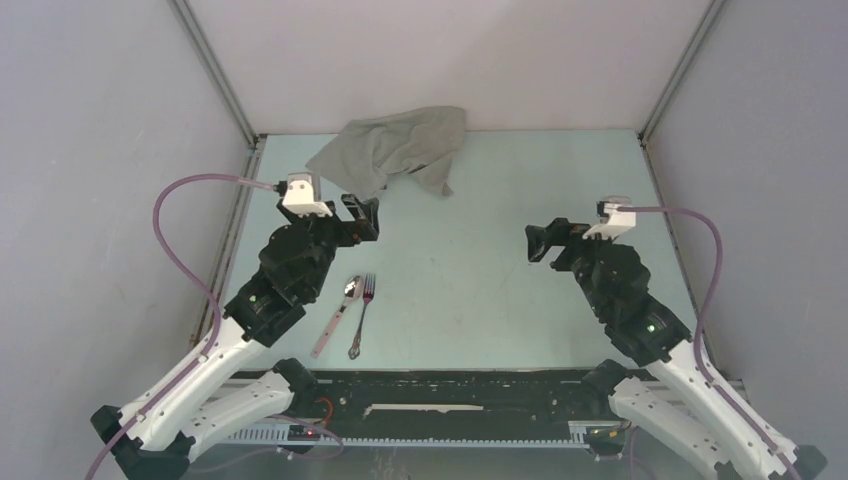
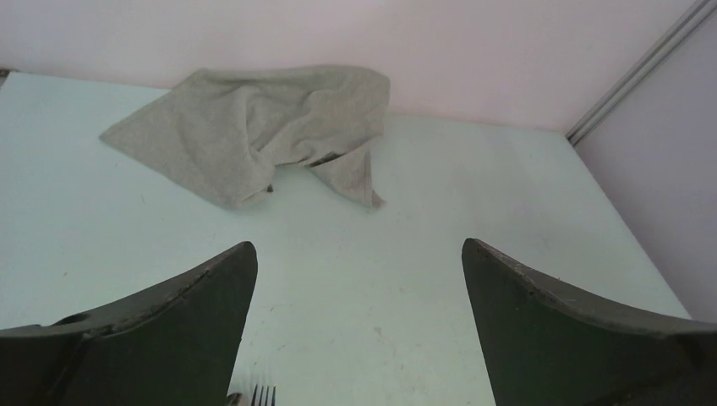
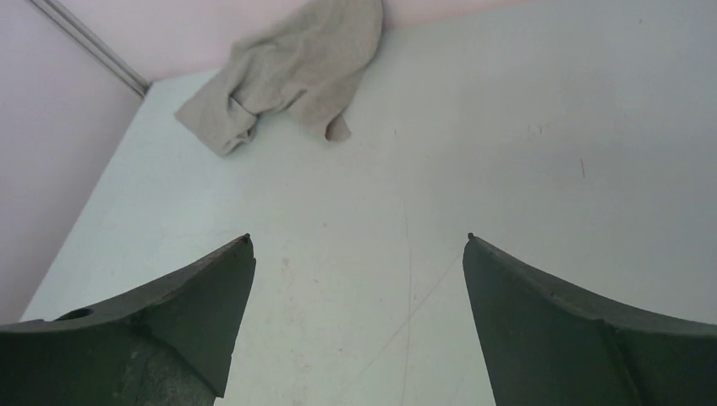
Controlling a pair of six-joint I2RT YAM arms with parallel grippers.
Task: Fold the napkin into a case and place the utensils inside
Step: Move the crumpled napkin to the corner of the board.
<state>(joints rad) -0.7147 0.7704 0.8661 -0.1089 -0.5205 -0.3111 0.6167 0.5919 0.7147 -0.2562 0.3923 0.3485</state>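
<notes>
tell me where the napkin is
The napkin lies crumpled at the far edge of the table, left of centre in the top view, beyond the left claw.

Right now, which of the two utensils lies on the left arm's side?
The spoon. It has a pale pinkish handle and lies slanted, between the left arm and the all-metal fork, which lies straighter to its right.

— What is lying under it all?
— A pale mint desk (image 1: 500,300) is spreading between plain grey walls (image 1: 90,120), and faint scratches (image 3: 409,279) are showing on its surface.
— And at the back?
— A left metal post (image 1: 215,70) and a right metal post (image 1: 680,70) are slanting outward from the back corners.
</notes>
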